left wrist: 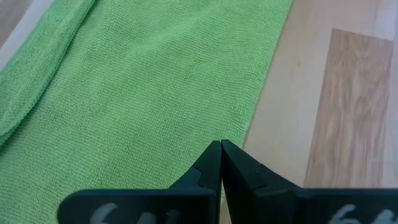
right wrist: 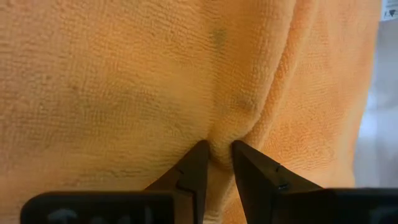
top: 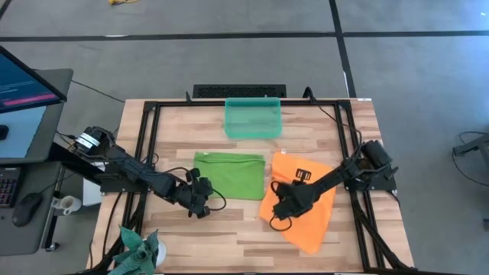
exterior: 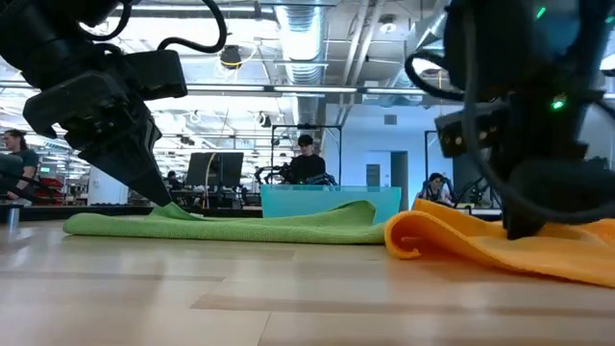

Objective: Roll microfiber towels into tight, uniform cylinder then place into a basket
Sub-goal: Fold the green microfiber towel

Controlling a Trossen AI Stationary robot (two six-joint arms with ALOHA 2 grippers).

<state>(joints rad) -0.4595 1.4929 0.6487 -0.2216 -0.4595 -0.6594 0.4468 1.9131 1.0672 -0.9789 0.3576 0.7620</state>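
The lime green towel (top: 229,174) lies flat on the table in front of the teal basket (top: 254,117). The orange towel (top: 306,206) lies askew to its right, its left edge curled over in the low view (exterior: 408,235). My left gripper (top: 200,195) is shut at the green towel's near left corner. My right gripper (top: 281,202) is down on the orange towel's left part, shut on a ridge of cloth. My left gripper has its shut tips (left wrist: 221,149) on the green towel's edge (left wrist: 239,134) near the near left corner, slanting down from the table's left. In the low view a small peak of cloth (exterior: 176,208) rises to the tips. The rest lies flat. My right gripper pinches a raised fold of the orange towel (right wrist: 219,140) between its two fingertips (right wrist: 249,158), slanting down from the table's right. The cloth bunches into a ridge running away from the tips. The towel lies on the table around the hold.
A dark spiky plant-like thing (top: 137,248) stands at the table's near left corner. A black frame (top: 149,137) runs along the table's sides. A monitor (top: 23,84) and mouse (top: 27,208) are off the left edge. People sit in the room behind (exterior: 307,163).
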